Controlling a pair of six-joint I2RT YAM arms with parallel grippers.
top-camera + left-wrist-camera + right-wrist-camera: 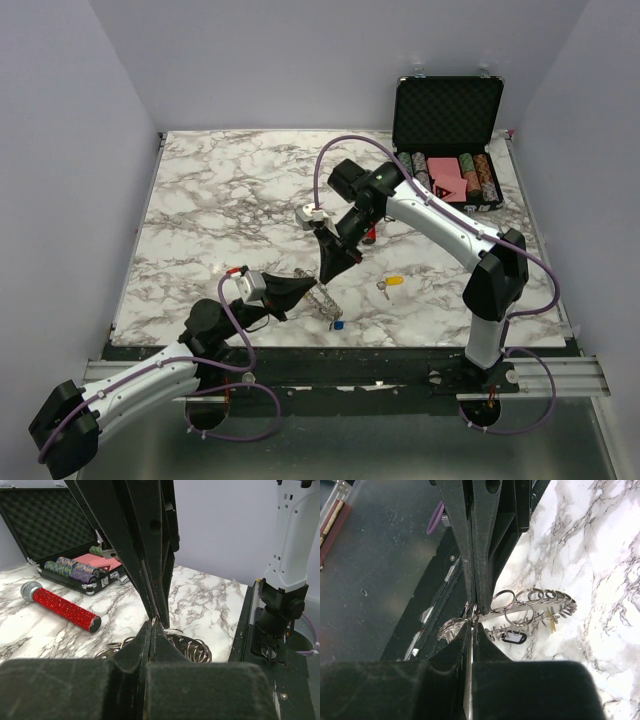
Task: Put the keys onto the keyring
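- The keyring (520, 611) is at about 6 o'clock in the air over the worktop (220, 220), near the front edge, caught between both arms' tips.
- The left pincer (152, 628) is pressed together and seems to pinch the keyring's rim.
- The right pincer (471, 630) comes in from 12 o'clock. Its jaws are narrowed to a slit at the same spot, and I cannot tell whether they nip a loop, a key or nothing.
- One yellow-headed key (553, 624) appears to hang from a loop already.
- Still loose: a yellow key (393, 282) at 3 o'clock of the keyring and a blue key (338, 324) at 5 o'clock.
- My judgement is that the task is well short of done, with at least two keys left to fetch and thread.
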